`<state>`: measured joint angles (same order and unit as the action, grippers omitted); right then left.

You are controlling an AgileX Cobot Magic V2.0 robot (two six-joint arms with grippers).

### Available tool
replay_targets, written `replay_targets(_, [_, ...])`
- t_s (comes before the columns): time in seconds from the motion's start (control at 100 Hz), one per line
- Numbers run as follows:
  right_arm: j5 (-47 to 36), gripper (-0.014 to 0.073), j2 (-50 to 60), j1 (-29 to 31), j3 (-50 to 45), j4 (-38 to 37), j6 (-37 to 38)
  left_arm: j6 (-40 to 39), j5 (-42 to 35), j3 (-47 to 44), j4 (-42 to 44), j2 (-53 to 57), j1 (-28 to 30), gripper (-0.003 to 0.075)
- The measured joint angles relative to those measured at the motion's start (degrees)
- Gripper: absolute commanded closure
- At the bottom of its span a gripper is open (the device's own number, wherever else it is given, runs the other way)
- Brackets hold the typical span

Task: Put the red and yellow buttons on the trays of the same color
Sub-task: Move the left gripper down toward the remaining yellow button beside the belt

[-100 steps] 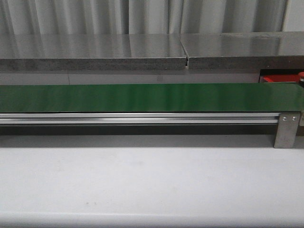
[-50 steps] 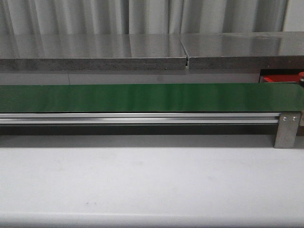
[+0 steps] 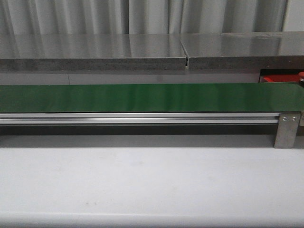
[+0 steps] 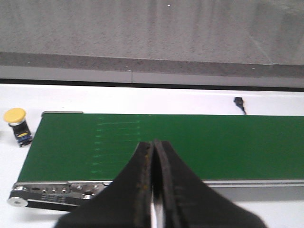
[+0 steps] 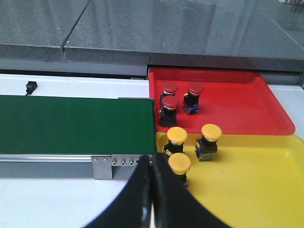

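In the right wrist view a red tray holds three red buttons, and the yellow tray beside it holds three yellow buttons. Both trays lie off the end of the green belt. My right gripper is shut and empty, over the belt's end bracket next to the yellow tray. In the left wrist view one yellow button stands on the white table beside the belt's other end. My left gripper is shut and empty above the belt. The front view catches only a corner of the red tray.
The green belt runs across the table on an aluminium rail with a metal bracket. A grey stone ledge lies behind it. A small black plug rests on the table behind the belt.
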<state>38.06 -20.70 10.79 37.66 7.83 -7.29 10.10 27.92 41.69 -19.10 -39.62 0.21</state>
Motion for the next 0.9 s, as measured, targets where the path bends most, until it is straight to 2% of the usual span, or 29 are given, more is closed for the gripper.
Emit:
replay_targets(0.11, [0.0, 0.0711, 0.0, 0.0, 0.0, 0.0, 0.0, -0.1, 0.6, 3.6, 0.0, -6.3, 4.8, 0.0736])
replay_targets(0.18, [0.0, 0.0711, 0.0, 0.0, 0.0, 0.0, 0.0, -0.1, 1.6, 6.3, 0.6, -10.3, 7.5, 0.0696])
replay_targets(0.25, [0.0, 0.0711, 0.0, 0.0, 0.0, 0.0, 0.0, -0.1, 2.4, 8.8, 1.3, -14.4, 9.2, 0.0601])
replay_targets(0.37, [-0.1, 0.0711, 0.0, 0.0, 0.0, 0.0, 0.0, -0.1, 3.3, 12.4, 1.6, -20.4, 10.9, 0.0344])
replay_targets(0.44, [-0.1, 0.0711, 0.0, 0.0, 0.0, 0.0, 0.0, -0.1, 3.5, 14.6, 1.6, -23.7, 12.1, 0.0248])
replay_targets(0.48, [-0.1, 0.0711, 0.0, 0.0, 0.0, 0.0, 0.0, -0.5, 4.0, 16.0, 1.6, -25.3, 12.9, 0.0232])
replay_targets(0.63, [-0.1, 0.0711, 0.0, 0.0, 0.0, 0.0, 0.0, -2.8, 7.8, 22.1, 1.6, -32.6, 16.2, 0.0248])
replay_targets(0.9, [-0.1, 0.0711, 0.0, 0.0, 0.0, 0.0, 0.0, -7.0, 18.2, 37.0, 1.6, -48.9, 22.2, 0.0249])
